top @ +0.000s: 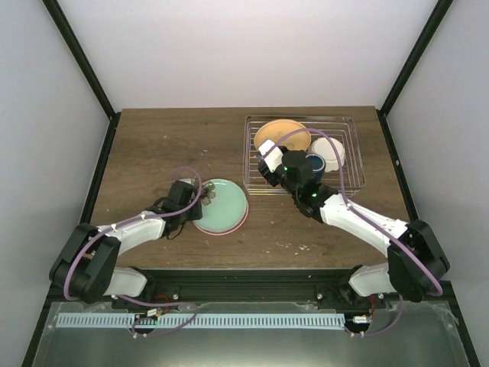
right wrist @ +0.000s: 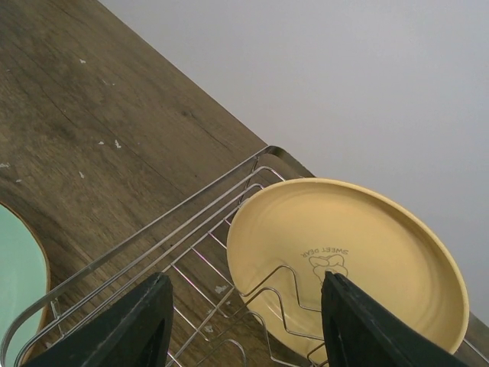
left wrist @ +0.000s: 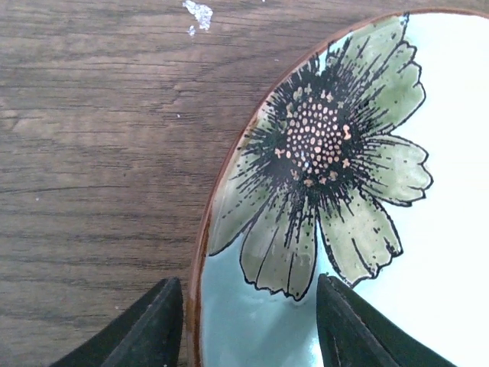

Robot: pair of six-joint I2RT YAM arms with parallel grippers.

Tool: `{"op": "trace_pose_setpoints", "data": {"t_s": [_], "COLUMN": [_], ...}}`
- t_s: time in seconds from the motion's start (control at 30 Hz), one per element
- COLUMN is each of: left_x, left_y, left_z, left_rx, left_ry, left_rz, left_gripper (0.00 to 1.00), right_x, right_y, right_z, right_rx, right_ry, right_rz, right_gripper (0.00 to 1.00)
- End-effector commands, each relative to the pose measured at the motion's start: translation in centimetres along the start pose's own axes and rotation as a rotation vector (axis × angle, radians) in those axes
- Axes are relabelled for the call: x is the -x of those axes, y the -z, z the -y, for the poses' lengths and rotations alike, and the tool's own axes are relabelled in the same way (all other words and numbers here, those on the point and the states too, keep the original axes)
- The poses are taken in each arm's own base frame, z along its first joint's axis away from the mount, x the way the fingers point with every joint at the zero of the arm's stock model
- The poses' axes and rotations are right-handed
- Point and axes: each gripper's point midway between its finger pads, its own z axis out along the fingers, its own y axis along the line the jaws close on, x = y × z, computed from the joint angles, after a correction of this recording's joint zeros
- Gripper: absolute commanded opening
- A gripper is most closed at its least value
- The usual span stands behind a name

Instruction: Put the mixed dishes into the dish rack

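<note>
Item count: one dish rack [top: 348,134]; one mint plate [top: 220,206]; one orange-yellow plate [top: 276,134]; one white bowl [top: 331,151]; one dark blue mug [top: 315,163].

Losing the mint plate [left wrist: 443,252] past the left wrist view's right and bottom edges. Cutting off the left gripper [left wrist: 248,336] at its finger bases there, leaving any hold unclear. Hiding part of the dark blue mug [top: 315,162] behind the right arm [top: 359,218].
</note>
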Motion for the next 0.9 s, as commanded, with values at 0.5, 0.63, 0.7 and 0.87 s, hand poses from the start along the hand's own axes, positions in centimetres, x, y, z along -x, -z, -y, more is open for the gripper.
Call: {"op": "trace_pose_setpoints", "data": {"t_s": [0.5,0.63,0.7,0.87], "left_x": [1.1,1.0,0.9,0.4], "left_y": [2.0,2.3,2.4,2.9], "left_z": [-0.5,-0.7,-0.7,-1.0], "left_rx": [0.010,0.013,0.005,-0.104], "left_ry": [0.009,0.009,0.012,0.111], "left_rz": [0.053,0.053,0.053,0.055], "left_gripper": [0.07,0.04,0.02,0.00], "right_x": [-0.8,-1.0,-0.9,-0.6], "right_y": [-0.7,-0.9,-0.9,-0.8], "right_z": [-0.3,-0.5,-0.7,-2.4], "right_rx": [-0.009,-0.002,0.012,0.113], "right_ry": [0.003,0.003,0.003,-0.030], "right_rz": [-0.039,-0.045,-0.042,-0.035], "right_gripper": [0.54,0.54,0.54,0.56]}}
